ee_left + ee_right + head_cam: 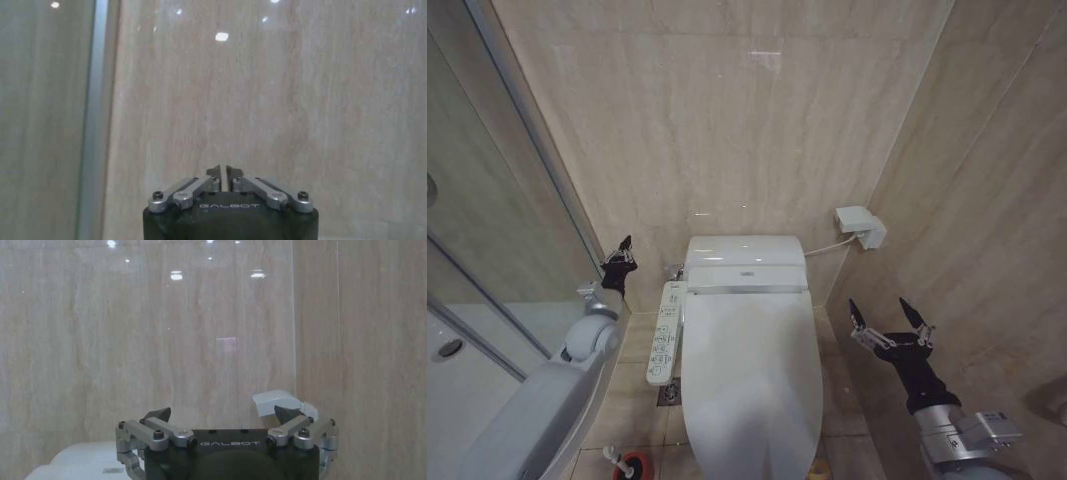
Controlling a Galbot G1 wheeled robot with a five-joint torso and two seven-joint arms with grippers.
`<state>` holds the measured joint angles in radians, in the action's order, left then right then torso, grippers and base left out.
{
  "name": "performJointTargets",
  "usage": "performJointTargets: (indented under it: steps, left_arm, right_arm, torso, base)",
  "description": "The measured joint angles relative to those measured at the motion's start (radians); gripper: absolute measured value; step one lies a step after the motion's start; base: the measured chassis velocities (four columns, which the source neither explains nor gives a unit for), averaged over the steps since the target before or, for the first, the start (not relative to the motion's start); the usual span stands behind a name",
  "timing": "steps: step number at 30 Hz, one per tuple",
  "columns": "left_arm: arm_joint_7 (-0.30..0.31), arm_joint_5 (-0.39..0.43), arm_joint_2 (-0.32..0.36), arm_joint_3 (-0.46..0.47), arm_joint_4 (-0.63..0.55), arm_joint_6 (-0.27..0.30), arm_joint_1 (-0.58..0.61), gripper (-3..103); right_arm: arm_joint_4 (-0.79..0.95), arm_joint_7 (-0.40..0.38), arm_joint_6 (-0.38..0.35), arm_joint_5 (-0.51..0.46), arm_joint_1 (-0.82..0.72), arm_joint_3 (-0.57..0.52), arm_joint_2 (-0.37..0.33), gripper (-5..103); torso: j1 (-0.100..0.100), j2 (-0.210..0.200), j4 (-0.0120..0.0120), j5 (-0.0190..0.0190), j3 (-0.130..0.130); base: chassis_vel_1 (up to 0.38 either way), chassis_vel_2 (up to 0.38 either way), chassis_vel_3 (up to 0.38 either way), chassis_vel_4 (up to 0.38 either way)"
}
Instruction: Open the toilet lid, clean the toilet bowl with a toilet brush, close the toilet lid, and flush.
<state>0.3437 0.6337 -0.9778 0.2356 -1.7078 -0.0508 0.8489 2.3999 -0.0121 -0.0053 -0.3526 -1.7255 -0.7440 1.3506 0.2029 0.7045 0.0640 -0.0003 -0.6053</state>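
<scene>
While toilet lid [752, 370] down, right pincer [890, 317] spread, left pincer [618, 262] closed.

Left end effector [619, 262] raised, fingers together; right end effector [890, 316] spread wide.

Grey arms, black GALBOT-marked wrists, silver-screwed linkages

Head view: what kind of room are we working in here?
A small tiled bathroom, most likely: a toilet with its toilet lid shut, a glass shower screen beside it, and a toilet brush in its red holder.
</scene>
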Motion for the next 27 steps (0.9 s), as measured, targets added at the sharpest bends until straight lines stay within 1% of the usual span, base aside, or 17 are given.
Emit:
performJointTargets:
  steps: [1,2,3,6,8,10,11,12,14,16,17,18,20,23,24,25,27]
  left_arm:
    - [0.023,-0.005,0.001,0.015,-0.044,0.034,0.029,0]
    - [0.045,-0.016,0.004,0.035,-0.102,0.073,0.071,17]
    - [0.045,-0.016,0.004,0.035,-0.102,0.073,0.071,17]
    - [0.063,-0.062,0.004,0.101,-0.229,0.127,0.195,17]
    - [0.060,-0.074,0.003,0.121,-0.257,0.129,0.235,17]
    - [0.046,-0.098,-0.001,0.168,-0.312,0.134,0.329,17]
    - [0.031,-0.123,-0.008,0.214,-0.352,0.135,0.401,43]
    - [0.013,-0.144,-0.015,0.256,-0.388,0.132,0.464,43]
    - [-0.001,-0.157,-0.021,0.288,-0.417,0.126,0.514,43]
    - [-0.021,-0.174,-0.038,0.358,-0.491,0.123,0.612,43]
    - [-0.021,-0.174,-0.038,0.358,-0.491,0.123,0.612,43]
    - [-0.035,-0.182,-0.048,0.388,-0.527,0.121,0.661,71]
    - [-0.074,-0.212,-0.077,0.439,-0.584,0.110,0.752,71]
    - [-0.093,-0.223,-0.089,0.456,-0.607,0.104,0.784,71]
    - [-0.122,-0.240,-0.114,0.479,-0.650,0.094,0.844,71]
    - [-0.131,-0.248,-0.131,0.487,-0.669,0.087,0.864,97]
    - [-0.137,-0.253,-0.146,0.490,-0.681,0.083,0.876,97]
  right_arm:
    - [0.000,0.000,0.000,0.000,0.000,0.000,0.000,100]
    - [0.000,0.000,0.000,0.000,0.000,0.000,0.000,100]
    - [0.000,0.000,0.000,0.000,0.000,0.000,0.000,100]
    - [0.000,0.000,0.000,0.000,0.000,0.000,0.000,100]
    - [0.000,0.000,0.000,0.000,0.000,0.000,0.000,100]
    - [0.000,0.000,0.000,0.000,0.000,0.000,0.000,100]
    - [0.000,0.000,0.000,0.000,0.000,0.000,0.000,100]
    - [0.000,0.000,0.000,0.000,0.000,0.000,0.000,100]
    - [0.000,0.000,0.000,0.000,0.000,0.000,0.000,100]
    - [0.000,0.000,0.000,0.000,0.000,0.000,0.000,100]
    - [0.000,0.000,0.000,0.000,0.000,0.000,0.000,100]
    - [0.000,0.000,0.000,0.000,0.000,0.000,0.000,100]
    - [0.000,0.000,0.000,0.000,0.000,0.000,0.000,100]
    - [0.000,0.000,0.000,0.000,0.000,0.000,0.000,100]
    - [0.000,0.000,0.000,0.000,0.000,0.000,0.000,100]
    - [0.000,0.000,0.000,0.000,0.000,0.000,0.000,100]
    - [0.000,0.000,0.000,0.000,0.000,0.000,0.000,100]
  torso:
    - [0.000,0.000,0.0002,-0.0004,0.000]
    - [0.000,0.000,-0.0001,0.0003,0.000]
    - [0.000,0.000,-0.0001,0.0003,0.000]
    - [0.000,0.000,0.0004,0.0000,0.000]
    - [0.000,0.000,0.0004,0.0003,0.000]
    - [0.000,0.000,0.0000,0.0004,0.000]
    - [0.000,0.000,0.0000,-0.0002,0.000]
    - [0.000,0.000,-0.0002,0.0003,0.000]
    - [0.000,0.000,-0.0004,0.0003,0.000]
    - [0.000,0.000,0.0002,0.0002,0.000]
    - [0.000,0.000,0.0002,0.0002,0.000]
    - [0.000,0.000,0.0003,0.0006,0.000]
    - [0.000,0.000,0.0001,0.0004,0.000]
    - [0.000,0.000,0.0000,0.0002,0.000]
    - [0.000,0.000,-0.0003,0.0006,0.000]
    - [0.000,0.000,0.0005,0.0003,0.000]
    - [0.000,0.000,0.0002,0.0001,0.000]
  base:
    - [0.000,0.000,0.000,0.000]
    - [0.000,0.000,0.000,0.000]
    - [0.000,0.000,0.000,0.000]
    - [0.000,0.000,0.000,0.000]
    - [0.000,0.000,0.000,0.000]
    - [0.000,0.000,0.000,0.000]
    - [0.000,0.000,0.000,0.000]
    - [0.000,0.000,0.000,0.000]
    - [0.000,0.000,0.000,0.000]
    - [0.000,0.000,0.000,0.000]
    - [0.000,0.000,0.000,0.000]
    - [0.000,0.000,0.000,0.000]
    - [0.000,0.000,0.000,0.000]
    - [0.000,0.000,0.000,0.000]
    - [0.000,0.000,0.000,0.000]
    - [0.000,0.000,0.000,0.000]
    - [0.000,0.000,0.000,0.000]
